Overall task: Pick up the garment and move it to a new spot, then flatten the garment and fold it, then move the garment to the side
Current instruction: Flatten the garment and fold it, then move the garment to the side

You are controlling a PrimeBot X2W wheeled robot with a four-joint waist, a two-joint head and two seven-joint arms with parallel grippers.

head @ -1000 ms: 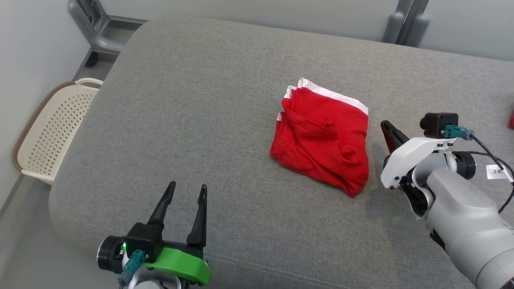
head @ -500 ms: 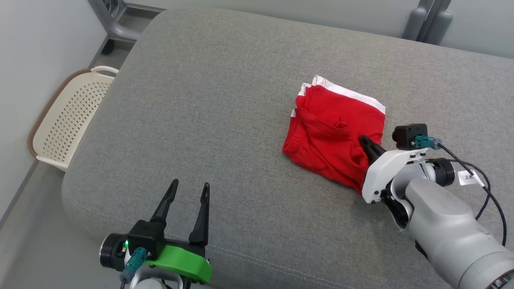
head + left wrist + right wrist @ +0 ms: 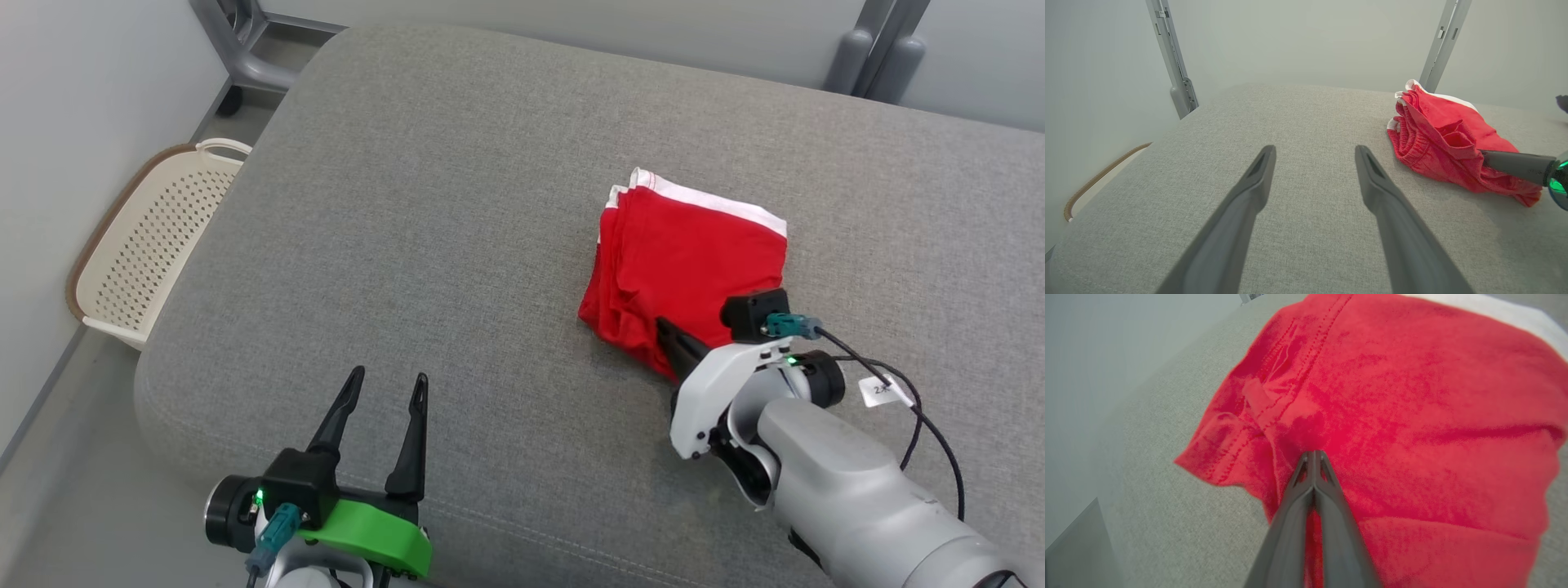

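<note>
Right end effector (image 3: 664, 328) shifts from beside the folded garment (image 3: 694, 253) onto it, fingers together; left end effector (image 3: 388, 378) spread wide. Side move appears pending.

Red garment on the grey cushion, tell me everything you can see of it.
The red garment is soft, knit-looking cloth folded into a rough, layered square, with a white band along its far edge. It lies rumpled on the grey cushion. The shut right pincer touches its near part with its tips.
</note>
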